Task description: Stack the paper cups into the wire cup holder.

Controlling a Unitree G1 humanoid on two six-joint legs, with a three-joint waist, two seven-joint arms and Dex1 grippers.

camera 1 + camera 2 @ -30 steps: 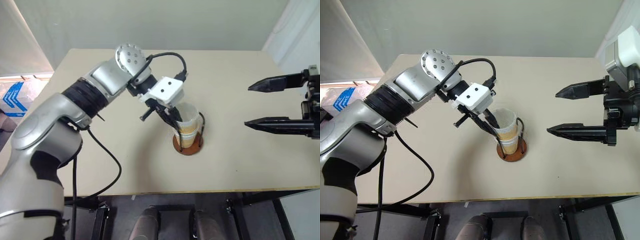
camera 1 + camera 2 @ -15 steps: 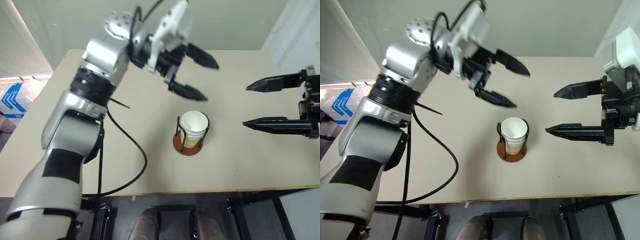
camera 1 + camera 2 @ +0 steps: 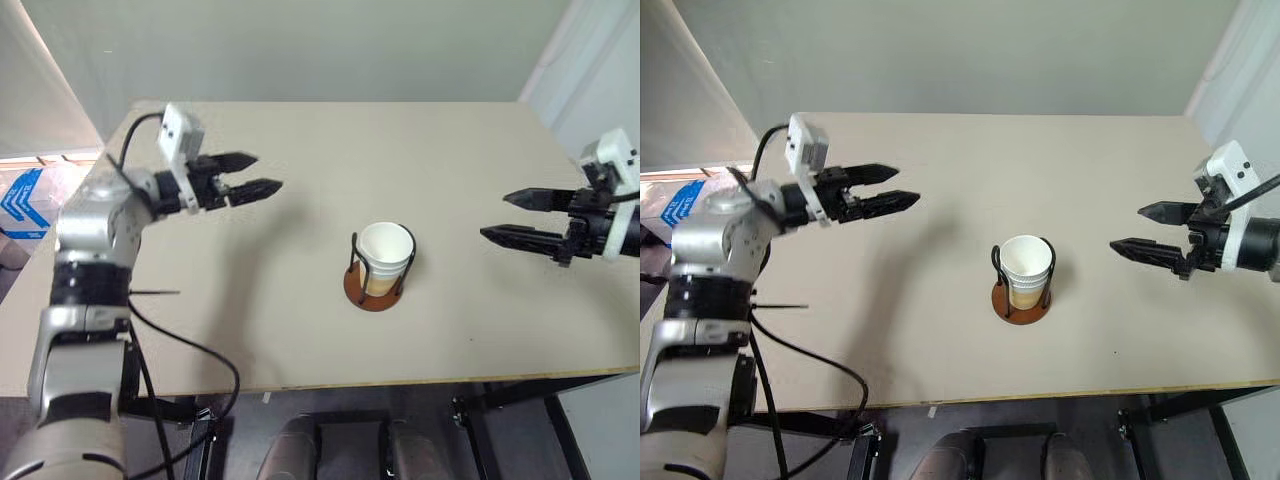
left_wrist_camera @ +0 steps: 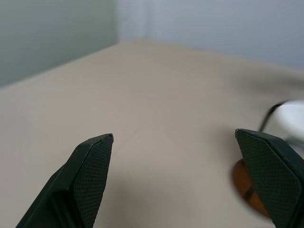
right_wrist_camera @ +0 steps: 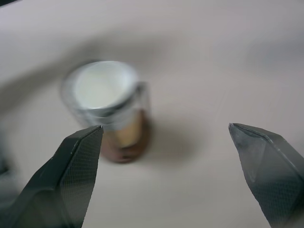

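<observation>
a: where do we find the paper cups?

b: we see them nested together inside the wire cup holder, near the middle of the table, a little toward the front edge. the white rim of the top cup rises above the black wire loops, and the reddish-brown base lies flat on the tabletop.

a: and our two grippers?

b: the left gripper hovers over the table's left part, well apart from the holder, fingers spread with nothing between them. the right gripper hangs near the right edge, also well apart from the holder, fingers wide and empty. both point inward toward the holder.

a: how much open room do we have?

b: we see bare tabletop all around the holder: between it and each gripper, behind it up to the far edge by the wall, and in front down to the near edge. in the right wrist view the cups and holder appear beyond the gap between the fingers, closer to one of them, with open surface around.
</observation>
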